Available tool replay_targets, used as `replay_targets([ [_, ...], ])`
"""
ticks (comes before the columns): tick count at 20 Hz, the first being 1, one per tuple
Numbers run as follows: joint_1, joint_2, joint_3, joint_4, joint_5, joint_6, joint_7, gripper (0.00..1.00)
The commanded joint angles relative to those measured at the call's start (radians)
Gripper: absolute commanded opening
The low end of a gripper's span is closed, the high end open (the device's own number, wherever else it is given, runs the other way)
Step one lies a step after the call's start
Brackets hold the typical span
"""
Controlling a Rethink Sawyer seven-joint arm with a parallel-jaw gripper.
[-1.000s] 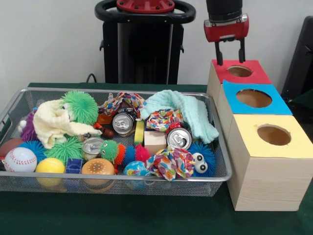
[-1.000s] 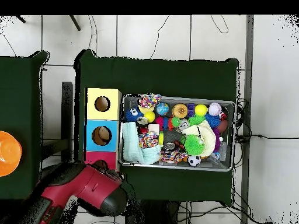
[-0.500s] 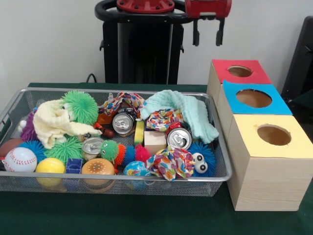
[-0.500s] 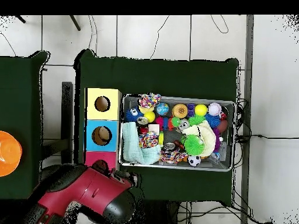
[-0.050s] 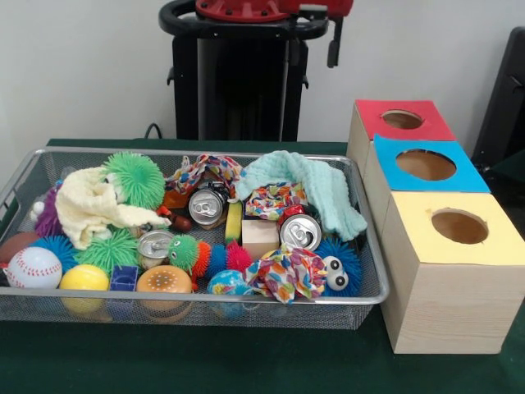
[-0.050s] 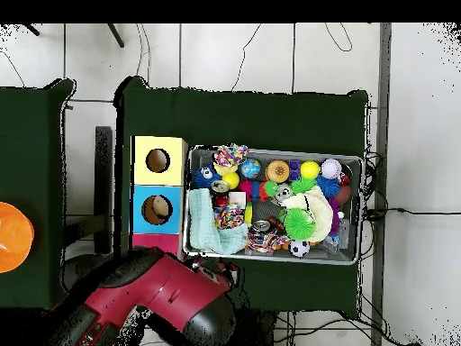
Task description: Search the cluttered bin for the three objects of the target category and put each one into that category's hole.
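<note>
A wire mesh bin (image 5: 373, 246) holds a jumble of toys. Among them are three drink cans: one near the middle back (image 5: 206, 205), one right of centre (image 5: 300, 231), one front left (image 5: 153, 244). Patterned cloth pieces (image 5: 287, 273), a mint towel (image 5: 316, 187), a cream cloth (image 5: 94, 205), spiky balls (image 5: 135, 179) and a baseball (image 5: 33, 267) lie around them. To the right stand three boxes with holes: red (image 5: 402, 121), blue (image 5: 425, 164), yellow (image 5: 459, 226). My gripper (image 5: 313, 45) hangs open and empty at the top edge, above the bin's back rim.
From above, my red arm (image 6: 153, 302) lies beside the bin (image 6: 270, 151) and covers most of the red box; the yellow box (image 6: 158, 160) and blue box (image 6: 157, 209) show. An orange object (image 6: 11, 236) sits on a second table.
My gripper has risen and moved left in the front view, from over the red box's hole to in front of the pedestal. It stays open and empty.
</note>
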Motion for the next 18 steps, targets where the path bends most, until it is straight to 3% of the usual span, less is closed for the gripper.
replay_targets([
  [1,-0.083,0.032,0.135,-0.014,0.066,0.139,-0.146,1.0],
  [8,-0.13,0.001,0.205,0.015,0.1,0.256,-0.263,1.0],
  [18,-0.181,-0.031,0.268,0.015,0.094,0.336,-0.326,1.0],
])
